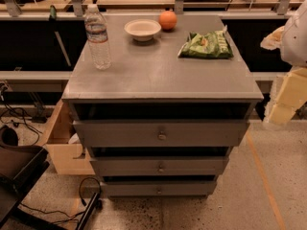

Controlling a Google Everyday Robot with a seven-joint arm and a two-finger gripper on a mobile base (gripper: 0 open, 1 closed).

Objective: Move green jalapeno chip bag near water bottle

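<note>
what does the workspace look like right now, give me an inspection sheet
surface: grey cabinet top, three drawers below
job's things: green jalapeno chip bag lying at back right; water bottle upright at left; well apart
clutter: white bowl and orange at back centre, close together
grippers: pincer at the right edge of view, beside the cabinet, apart from the bag
cables: black cables on the floor at left
surroundings: wooden box left of the cabinet, speckled floor, metal rails behind
</note>
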